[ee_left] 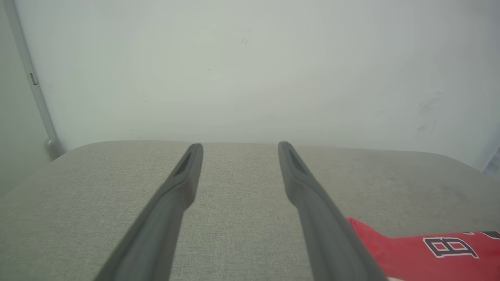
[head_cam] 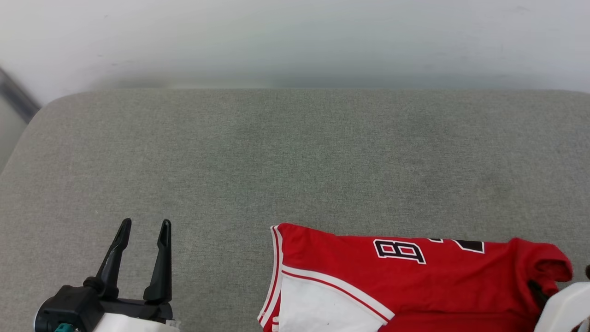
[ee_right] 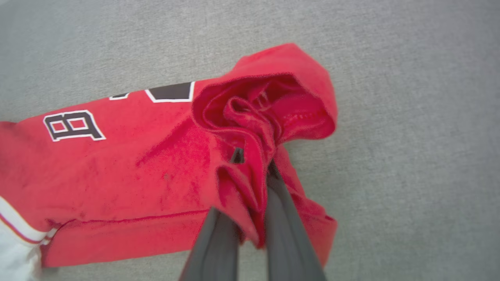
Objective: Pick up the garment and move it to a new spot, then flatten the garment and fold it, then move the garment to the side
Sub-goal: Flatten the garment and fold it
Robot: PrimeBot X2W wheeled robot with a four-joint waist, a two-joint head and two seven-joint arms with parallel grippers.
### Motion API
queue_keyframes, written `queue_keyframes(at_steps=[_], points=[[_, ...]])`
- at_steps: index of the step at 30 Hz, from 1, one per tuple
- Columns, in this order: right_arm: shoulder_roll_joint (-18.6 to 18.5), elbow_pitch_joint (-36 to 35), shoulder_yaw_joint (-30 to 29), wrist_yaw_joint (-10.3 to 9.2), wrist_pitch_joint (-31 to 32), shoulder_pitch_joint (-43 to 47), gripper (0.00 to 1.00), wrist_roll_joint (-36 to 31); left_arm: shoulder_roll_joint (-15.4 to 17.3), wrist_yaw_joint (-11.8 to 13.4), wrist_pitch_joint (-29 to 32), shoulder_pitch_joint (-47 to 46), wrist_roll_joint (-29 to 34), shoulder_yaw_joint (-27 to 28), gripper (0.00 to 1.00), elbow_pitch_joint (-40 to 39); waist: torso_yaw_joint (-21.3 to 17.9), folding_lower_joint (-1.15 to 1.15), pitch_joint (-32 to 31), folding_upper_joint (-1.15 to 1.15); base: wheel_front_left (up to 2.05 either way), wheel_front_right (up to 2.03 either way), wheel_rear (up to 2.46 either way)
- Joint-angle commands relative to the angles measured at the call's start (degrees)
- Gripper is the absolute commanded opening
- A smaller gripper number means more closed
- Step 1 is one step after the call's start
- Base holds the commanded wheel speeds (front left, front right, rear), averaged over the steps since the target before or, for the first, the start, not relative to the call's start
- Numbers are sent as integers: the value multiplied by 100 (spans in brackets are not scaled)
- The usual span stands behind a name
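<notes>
The right end effector (ee_right: 254,162) is clamped on a bunched fold of the garment (ee_right: 117,168), with red cloth gathered between and around its two fingers. The rest of the jersey spreads away to that end effector's left, lying on the grey bench (ee_right: 410,117). The left end effector (head_cam: 145,224) stands apart and holds nothing. It hovers over bare bench, with the garment (head_cam: 415,286) off to its right and not touching it.

I judge this to be the folding step: the grasp is made, and most of the cloth lies on the surface. The next move calls for carrying the held end leftward over the rest of the garment, to fold it onto itself. The hold is on a loose wad rather than a clean edge, so the cloth may slip or hang unevenly.

The right wrist view shows the pinch itself and the hollow pocket of cloth just beyond the fingertips. The head view shows the open bench ahead of both end effectors. The left wrist view shows its own spread fingers (ee_left: 187,171) and a corner of the garment (ee_left: 429,249) beside the right-hand finger.
</notes>
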Motion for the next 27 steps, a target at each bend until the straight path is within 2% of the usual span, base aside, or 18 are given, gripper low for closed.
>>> queue_keyframes(at_steps=[1, 7, 13, 18, 22, 27], points=[[90, -278, 183, -2, 155, 105, 0, 75, -15, -6, -14, 29, 7, 10, 100, 0, -12, 0, -44, 0, 0, 0, 0], [297, -1085, 803, -2, 683, 351, 0, 203, -112, -6, -14, 29, 13, -74, 100, 31, 60, 0, -127, 0, 0, 0, 0], [514, -1366, 1370, -2, 954, 365, 0, 453, -123, -6, -14, 39, -3, -142, 100, 70, 177, 0, -169, 0, 0, 0, 0], [593, -1269, 1914, -2, 971, 183, 0, 800, -87, -6, -13, 47, -23, -168, 100, 105, 312, 0, -199, 0, 0, 0, 0], [594, -1003, 2403, -2, 754, 51, 0, 1339, -72, -6, -14, 39, -32, -169, 100, 117, 414, 0, -212, 0, 0, 0, 0], [594, -550, 2745, -1, 351, -237, 0, 1730, -47, -7, -14, -10, -48, -210, 100, 128, 564, 0, -186, 0, 0, 0, 0]])
